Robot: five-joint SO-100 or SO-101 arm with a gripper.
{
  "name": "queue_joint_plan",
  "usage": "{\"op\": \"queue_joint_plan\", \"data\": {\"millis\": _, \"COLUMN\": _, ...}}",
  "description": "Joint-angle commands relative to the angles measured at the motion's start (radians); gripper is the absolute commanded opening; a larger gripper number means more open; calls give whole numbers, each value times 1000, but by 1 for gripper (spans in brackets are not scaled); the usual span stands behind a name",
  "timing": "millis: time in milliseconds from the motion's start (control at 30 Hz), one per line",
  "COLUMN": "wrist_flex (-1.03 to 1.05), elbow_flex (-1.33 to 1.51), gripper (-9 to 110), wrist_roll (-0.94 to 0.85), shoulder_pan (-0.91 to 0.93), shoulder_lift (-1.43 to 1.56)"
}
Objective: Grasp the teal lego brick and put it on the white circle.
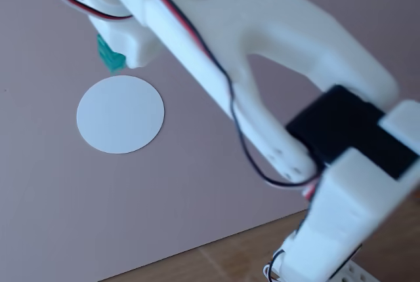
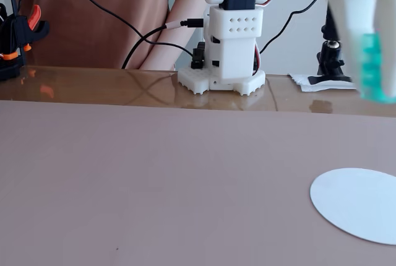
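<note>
teal lego brick [image 2: 375, 68], translucent and blurred, sits clamped in the white hand [image 2: 365, 62], above the white circle [image 2: 359, 204].

1 teal lego brick [image 1: 110, 54], also seen in the other fixed view [image 2: 375, 68]. 1 white circle [image 1: 120, 114] on 1 mauve mat [image 1: 98, 210]. 1 white robot arm [image 1: 262, 46] on 1 white base [image 2: 224, 55]. 1 black clamp with orange tips [image 2: 18, 37] at the left edge. 1 small black camera mount [image 2: 331, 52]. 1 person in a brown top [image 2: 93, 12] behind the table.
</note>
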Motion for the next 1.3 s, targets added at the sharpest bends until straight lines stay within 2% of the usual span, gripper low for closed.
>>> {"op": "queue_joint_plan", "data": {"millis": 0, "wrist_flex": 21, "elbow_flex": -123, "gripper": 0, "wrist_roll": -3, "shoulder_pan": -25, "shoulder_lift": -106}}
{"op": "queue_joint_plan", "data": {"millis": 233, "wrist_flex": 25, "elbow_flex": -206, "gripper": 0, "wrist_roll": -9, "shoulder_pan": -32, "shoulder_lift": -350}}
{"op": "queue_joint_plan", "data": {"millis": 567, "wrist_flex": 55, "elbow_flex": -222, "gripper": 0, "wrist_roll": -26, "shoulder_pan": -57, "shoulder_lift": -416}}
{"op": "queue_joint_plan", "data": {"millis": 1133, "wrist_flex": 132, "elbow_flex": -252, "gripper": 21, "wrist_roll": -17, "shoulder_pan": -38, "shoulder_lift": -408}}
{"op": "queue_joint_plan", "data": {"millis": 1267, "wrist_flex": 133, "elbow_flex": -252, "gripper": 20, "wrist_roll": -20, "shoulder_pan": -34, "shoulder_lift": -408}}
